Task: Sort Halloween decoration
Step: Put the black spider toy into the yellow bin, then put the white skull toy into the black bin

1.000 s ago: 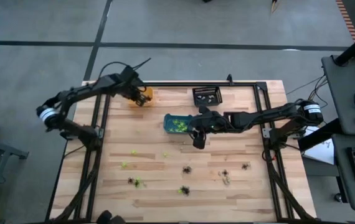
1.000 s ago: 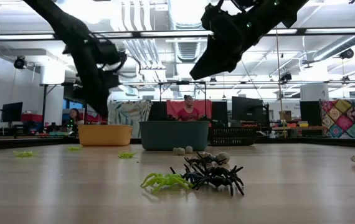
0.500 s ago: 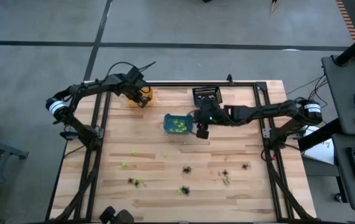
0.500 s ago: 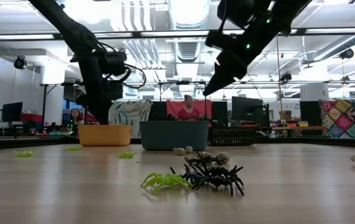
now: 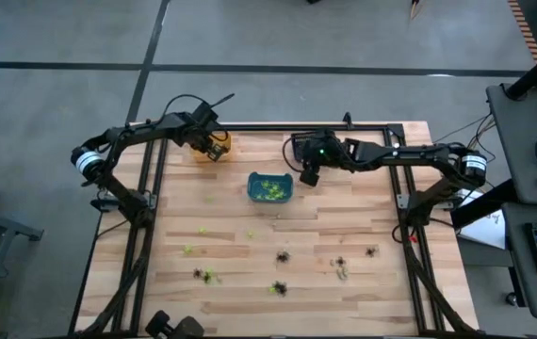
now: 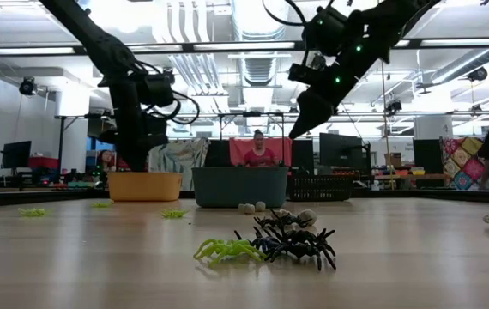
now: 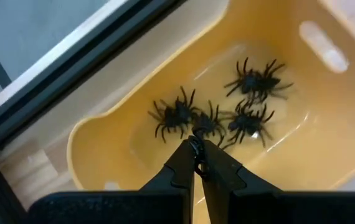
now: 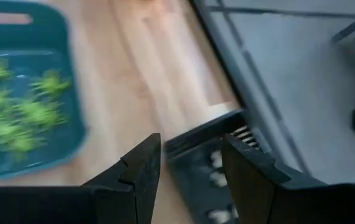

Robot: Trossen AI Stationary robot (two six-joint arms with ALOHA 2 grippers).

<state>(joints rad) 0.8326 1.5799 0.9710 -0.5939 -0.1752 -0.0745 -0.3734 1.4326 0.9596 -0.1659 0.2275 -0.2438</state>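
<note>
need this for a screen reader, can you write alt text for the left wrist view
The left claw, shut and holding a black toy spider, points down into an orange bin with four black toy spiders clustered on its floor. Beyond the bin's rim runs the table's dark metal frame.

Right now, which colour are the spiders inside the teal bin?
Lime green. The spiders in the teal bin show best in the right wrist view.

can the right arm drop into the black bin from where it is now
Probably yes: the right pincer hangs open and empty at the black bin, whose open top shows nothing covering it; the left pincer is away at the orange bin.
</note>
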